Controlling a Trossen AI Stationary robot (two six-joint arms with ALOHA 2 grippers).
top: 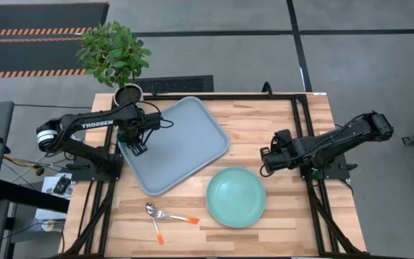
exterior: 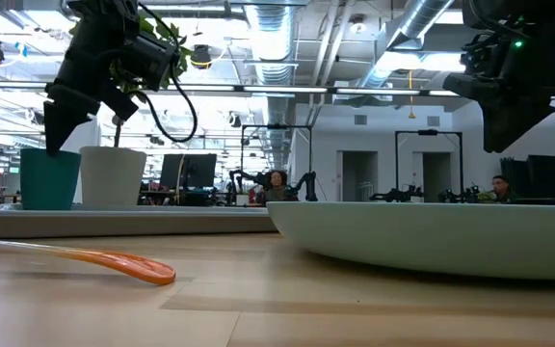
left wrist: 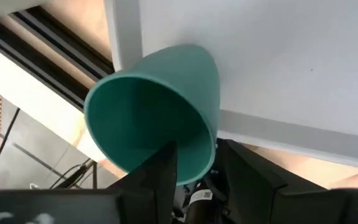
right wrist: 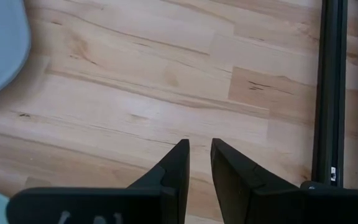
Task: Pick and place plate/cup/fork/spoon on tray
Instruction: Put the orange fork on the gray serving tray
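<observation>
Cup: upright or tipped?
Upright. The cup stands on the tray, mouth up; left pincer straddles its rim.

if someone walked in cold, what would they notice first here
Probably the left gripper straddling the rim of the teal cup over the near-left edge of the big grey-blue tray. Next, the wide mint-green plate sits on the bare wood right of the tray, with a fork and spoon to its left. The right gripper hangs idle over bare wood on the right.
</observation>
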